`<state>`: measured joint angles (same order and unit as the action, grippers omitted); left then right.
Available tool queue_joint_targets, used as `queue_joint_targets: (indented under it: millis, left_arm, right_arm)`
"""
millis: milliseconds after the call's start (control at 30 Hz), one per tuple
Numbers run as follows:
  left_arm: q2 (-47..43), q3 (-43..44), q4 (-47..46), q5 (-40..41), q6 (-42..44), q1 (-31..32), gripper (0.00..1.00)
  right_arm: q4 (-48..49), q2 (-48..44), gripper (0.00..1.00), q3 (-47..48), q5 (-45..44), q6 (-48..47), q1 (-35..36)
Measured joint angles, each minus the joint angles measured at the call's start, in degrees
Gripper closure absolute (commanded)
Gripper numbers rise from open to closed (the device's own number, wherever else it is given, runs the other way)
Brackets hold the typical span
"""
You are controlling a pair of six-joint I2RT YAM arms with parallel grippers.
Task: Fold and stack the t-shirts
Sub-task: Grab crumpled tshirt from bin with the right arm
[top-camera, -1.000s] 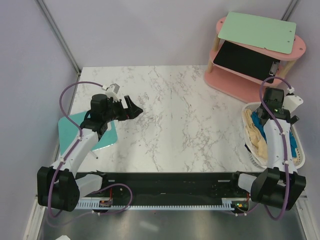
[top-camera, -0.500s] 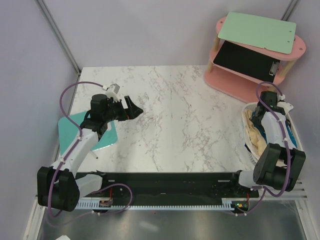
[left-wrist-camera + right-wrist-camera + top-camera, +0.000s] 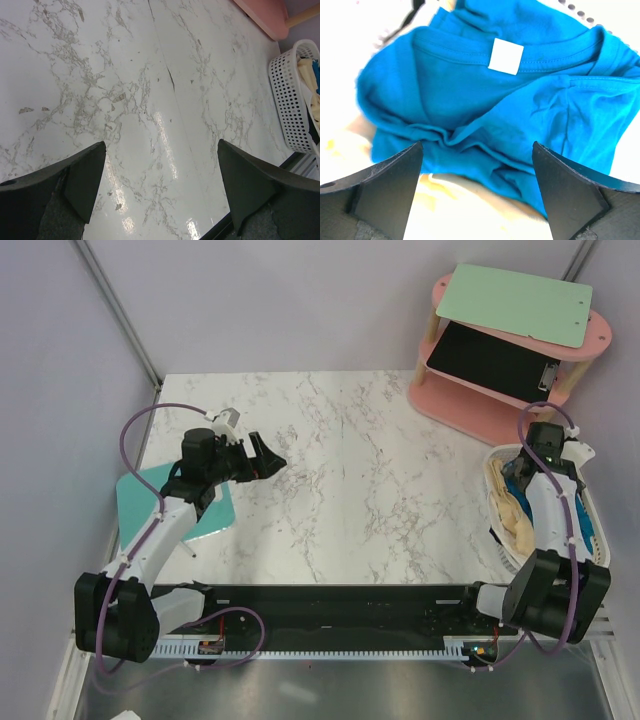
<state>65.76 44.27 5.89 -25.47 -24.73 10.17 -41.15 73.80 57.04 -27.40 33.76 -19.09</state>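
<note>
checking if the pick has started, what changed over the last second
The right arm re-posed over the basket, its links shifting while the right claw sank towards the teal-blue t-shirt. It took hold of nothing, jaws open. The left claw, open over the table, and the cream t-shirts stayed put.

Bright, even light; glare streaks on the glossy desk at lower centre; white overexposure around the teal t-shirt, blurred at upper left
</note>
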Motion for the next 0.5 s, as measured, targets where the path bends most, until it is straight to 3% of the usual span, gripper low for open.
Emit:
queue_joint_targets:
  millis: [233, 400, 433, 467, 500]
  left_arm:
    - [1.01, 0.00, 0.04, 0.11, 0.02, 0.26, 0.00]
    - [1.29, 0.00, 0.15, 0.33, 0.02, 0.46, 0.00]
    - [1.29, 0.00, 0.15, 0.33, 0.02, 0.48, 0.00]
    - [1.29, 0.00, 0.26, 0.37, 0.02, 0.52, 0.00]
    - [1.29, 0.00, 0.35, 0.37, 0.02, 0.57, 0.00]
  right_arm:
    - [0.74, -2.34, 0.02, 0.00, 0.07, -0.04, 0.07]
    - [2.84, 2.45, 0.10, -0.74, -1.62, 0.63, -0.13]
    - [3.41, 3.52, 0.19, -1.05, -2.05, 0.83, -0.22]
    - [3.85, 4.63, 0.78, -1.22, -2.49, 1.05, -0.31]
    - [4.31, 5.55, 0.96, -1.27, -2.89, 1.27, -0.33]
